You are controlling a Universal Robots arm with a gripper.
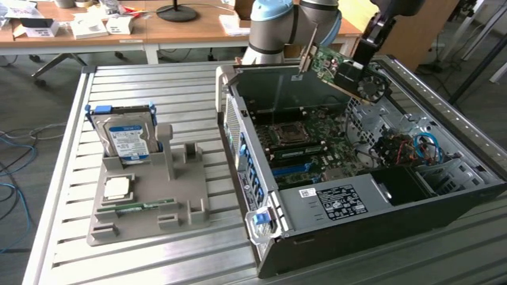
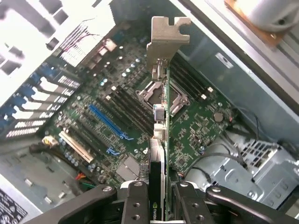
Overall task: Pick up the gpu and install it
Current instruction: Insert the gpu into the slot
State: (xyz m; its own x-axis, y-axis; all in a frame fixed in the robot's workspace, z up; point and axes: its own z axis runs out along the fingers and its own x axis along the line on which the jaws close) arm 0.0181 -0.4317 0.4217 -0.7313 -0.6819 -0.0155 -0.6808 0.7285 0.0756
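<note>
One open computer case (image 1: 237, 136) sits on the metal table (image 1: 158, 83); its white sticker (image 1: 336, 202) is too small to read. The gripper (image 2: 160, 200) is clamped on the gpu (image 1: 342, 70), up in the air over the green board (image 1: 333, 145) inside. Beside the case, one gray tray (image 1: 186, 217) holds one blue-labelled hard drive (image 1: 127, 139) and one memory stick (image 1: 144, 207).

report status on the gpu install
Claw shut on the gpu. Gpu held above the motherboard of the open case, not yet seated. Nothing seen between card and slots.
</note>
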